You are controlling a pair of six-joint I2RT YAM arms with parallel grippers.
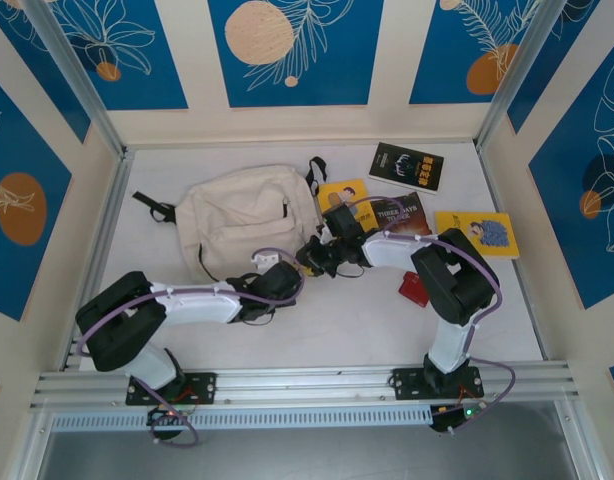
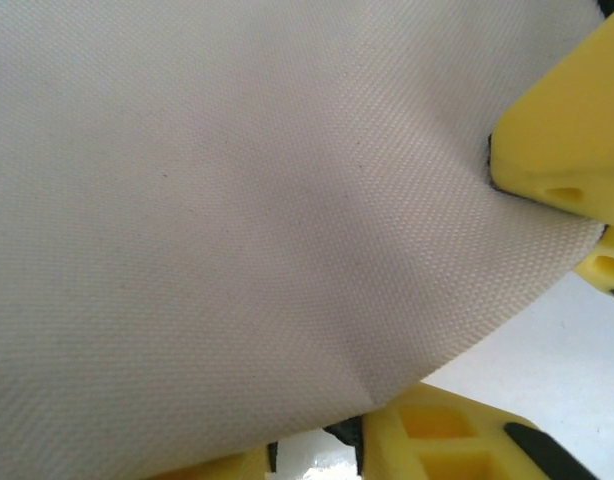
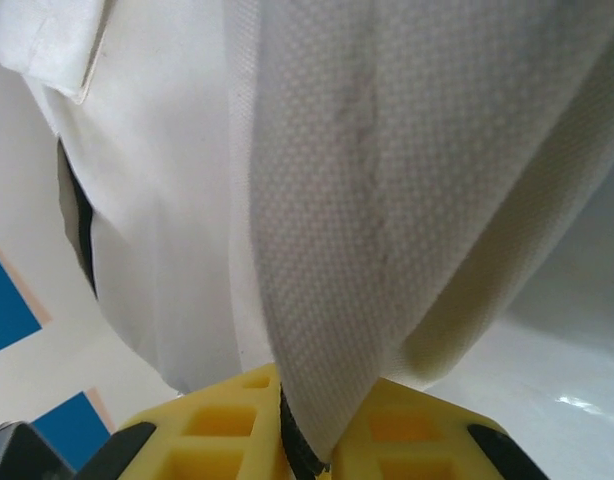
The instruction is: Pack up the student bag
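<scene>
The student bag (image 1: 237, 220), a cream canvas backpack with black straps, lies flat at the table's centre left. My right gripper (image 1: 322, 260) sits at the bag's near right corner. In the right wrist view it (image 3: 322, 405) is shut on a fold of the canvas (image 3: 387, 180), lifted off the table. My left gripper (image 1: 279, 285) is at the bag's near edge, close beside the right one. In the left wrist view its yellow fingers (image 2: 437, 445) stand a little apart under the canvas (image 2: 237, 200), which hides their tips. The right gripper's fingers (image 2: 567, 130) show at the cloth's edge.
To the right of the bag lie a black book (image 1: 407, 165), a small yellow book (image 1: 342, 190), a dark book (image 1: 405, 213) partly under the right arm and a yellow book (image 1: 477, 232). A red object (image 1: 414, 290) lies near the right arm. Walls enclose the table.
</scene>
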